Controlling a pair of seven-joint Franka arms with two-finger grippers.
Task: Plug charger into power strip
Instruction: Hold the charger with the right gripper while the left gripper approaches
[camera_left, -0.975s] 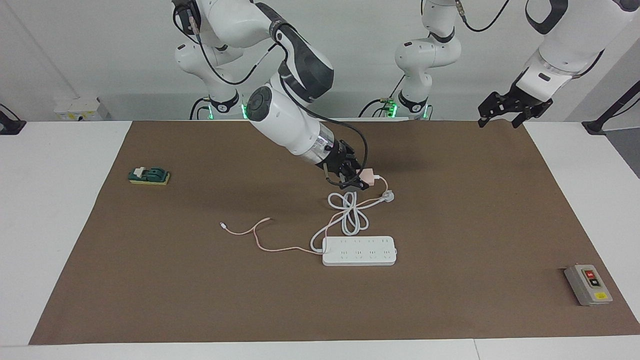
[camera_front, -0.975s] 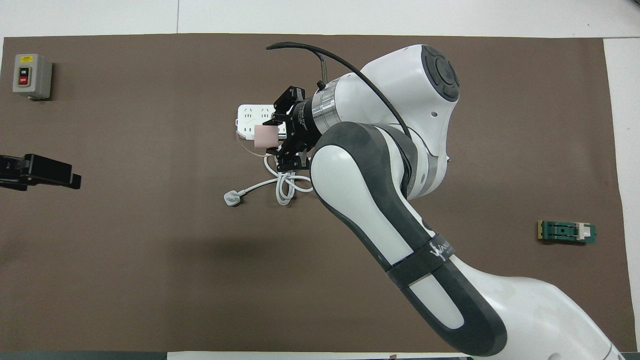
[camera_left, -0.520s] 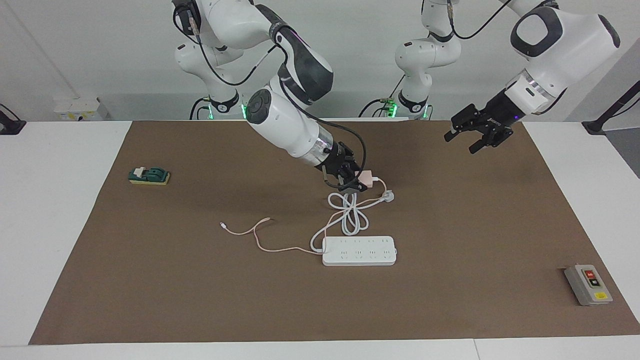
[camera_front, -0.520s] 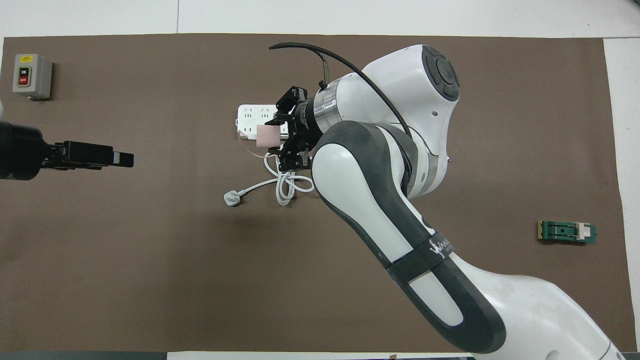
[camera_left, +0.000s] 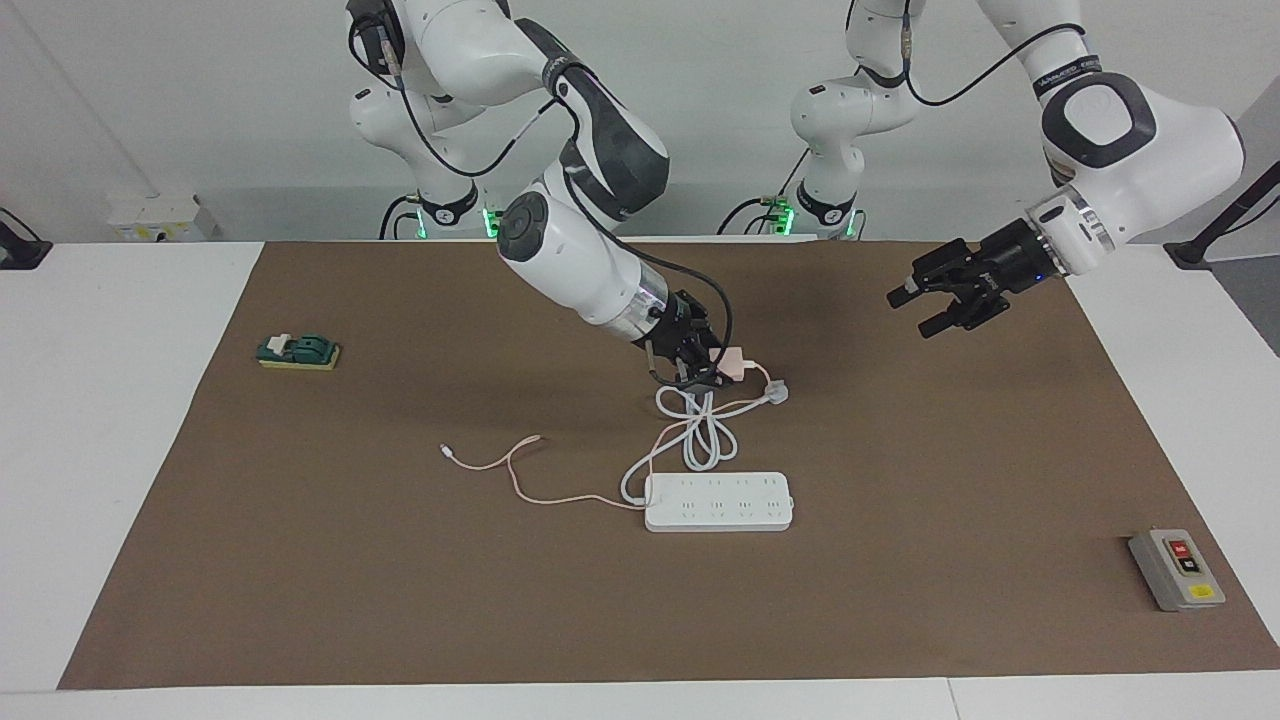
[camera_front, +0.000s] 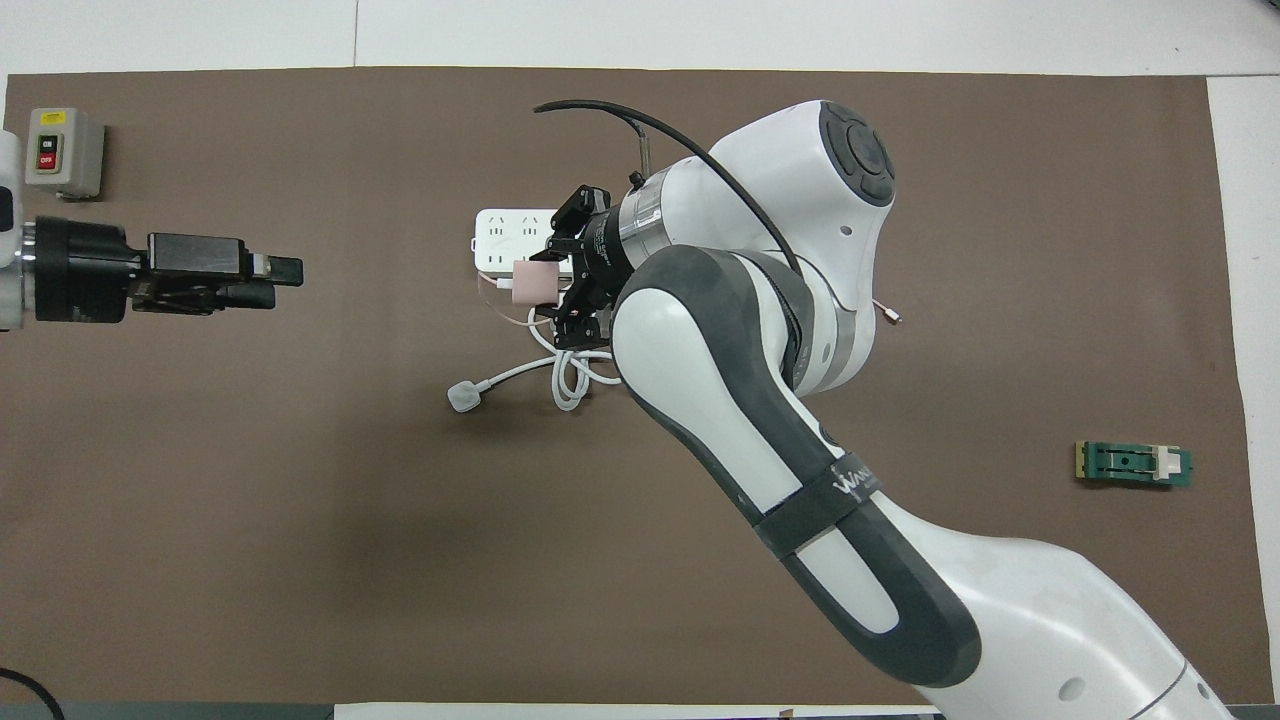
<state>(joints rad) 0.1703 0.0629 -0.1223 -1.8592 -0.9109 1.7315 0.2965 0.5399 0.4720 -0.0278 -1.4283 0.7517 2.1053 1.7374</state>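
Right gripper (camera_left: 712, 368) clamped on the pale pink cube charger (camera_left: 733, 363), mid-frame in the facing view.

The charger's thin pink cable (camera_left: 520, 478) trails loosely across the brown mat (camera_left: 900, 600) below it. The flat, rounded white power strip (camera_left: 718, 501) lies lower in that view, well apart from the held charger, its thick white cord (camera_left: 700, 430) looped between them and ending in a white plug (camera_left: 776, 392). In the overhead view the arm hides part of the strip. The left gripper (camera_left: 922, 308) hangs with jaws spread wide over bare mat at upper right.
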